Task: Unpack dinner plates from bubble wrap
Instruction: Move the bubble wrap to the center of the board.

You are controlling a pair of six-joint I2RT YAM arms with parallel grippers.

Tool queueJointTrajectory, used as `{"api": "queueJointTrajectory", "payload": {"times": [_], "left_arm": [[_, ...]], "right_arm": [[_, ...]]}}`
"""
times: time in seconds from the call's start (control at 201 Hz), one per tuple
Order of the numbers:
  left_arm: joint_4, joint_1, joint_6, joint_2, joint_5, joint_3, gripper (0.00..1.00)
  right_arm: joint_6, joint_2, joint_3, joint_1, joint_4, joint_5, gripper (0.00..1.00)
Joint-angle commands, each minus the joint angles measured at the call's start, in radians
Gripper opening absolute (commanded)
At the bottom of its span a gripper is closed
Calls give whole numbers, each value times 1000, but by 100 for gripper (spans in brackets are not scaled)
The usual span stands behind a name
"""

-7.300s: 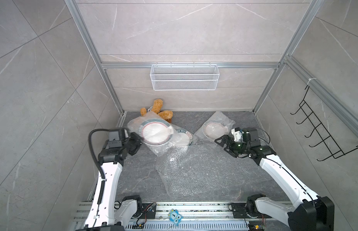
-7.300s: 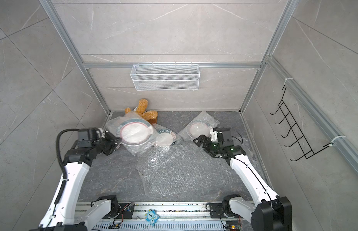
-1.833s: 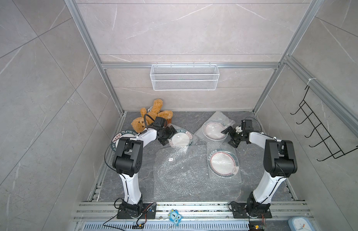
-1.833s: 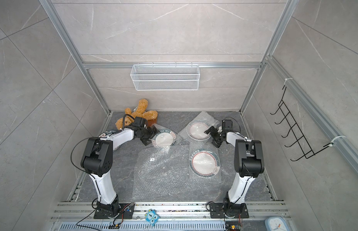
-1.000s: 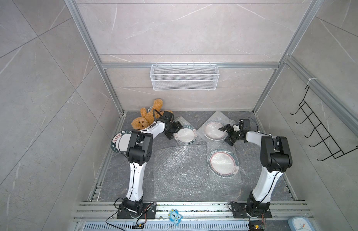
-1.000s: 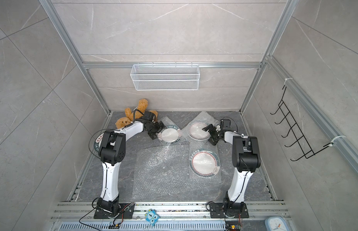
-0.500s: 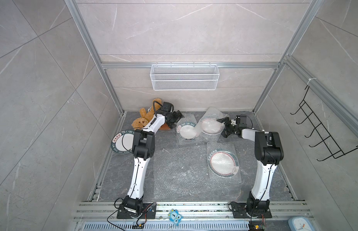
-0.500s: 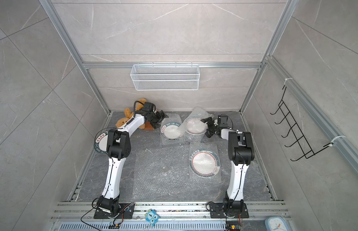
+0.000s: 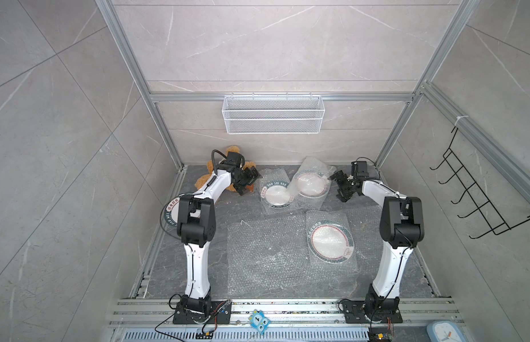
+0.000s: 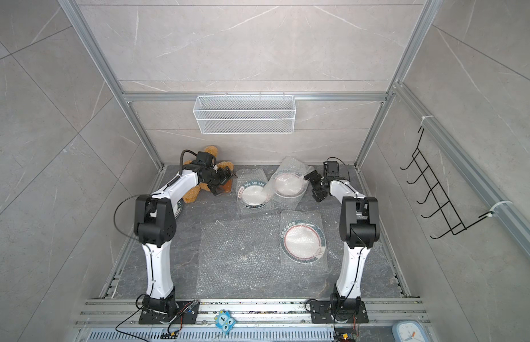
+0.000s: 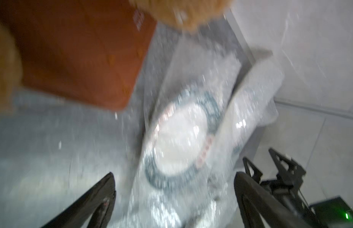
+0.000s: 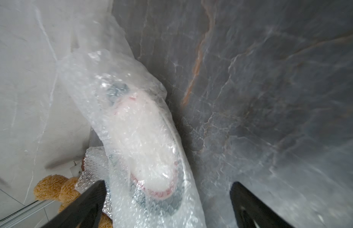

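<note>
Left gripper [image 9: 252,183] sits at far left with its jaws spread wide, gripping nothing. It hangs by the brown slab [image 11: 83,53] and teddy bear [image 9: 203,183], just left of the far-middle plate [image 9: 276,194]. That plate lies flat inside a bubble wrap pouch [image 9: 269,174]. Right gripper [image 9: 335,188] is at far right, jaws likewise spread and empty, just right of the tilted plate [image 9: 309,183]. This plate is also pouched, and its wrap overlaps the far-middle plate's pouch. Whether the right fingertips touch the wrap: cannot tell. Near-right plate [image 9: 330,241] lies flat in its pouch on the loose bubble wrap sheet. Left-edge plate [image 9: 170,211] is by the left wall, half hidden behind the left arm [image 9: 195,219]; it is bare. Loose bubble wrap sheet [image 9: 263,257] lies flat at near centre.
</note>
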Motion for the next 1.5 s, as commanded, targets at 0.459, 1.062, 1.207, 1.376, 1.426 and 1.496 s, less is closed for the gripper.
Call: {"api": "queueJointTrajectory", "payload": {"times": [0.459,1.062,1.207,1.376,1.426,1.496], "left_arm": [[-209,-82,-98,-876,-307,-918,95],[-77,-81,-101,-750,-318,-1050,84],[-15,-81,-99,-708,-299,-1068,80],[33,-81,-102,-699,-292,-1086,66],[34,-81,-102,-703,-296,-1088,60],[28,-81,-105,-706,-314,-1091,49]], "right_arm": [[-119,-775,-601,-2,-49,-16,100],[-227,-983,-741,0,-250,-142,100],[-225,-973,-737,0,-245,-157,100],[-221,-973,-746,0,-235,-164,100],[-218,-973,-751,0,-232,-167,100],[-214,-974,-757,-1,-227,-172,100]]}}
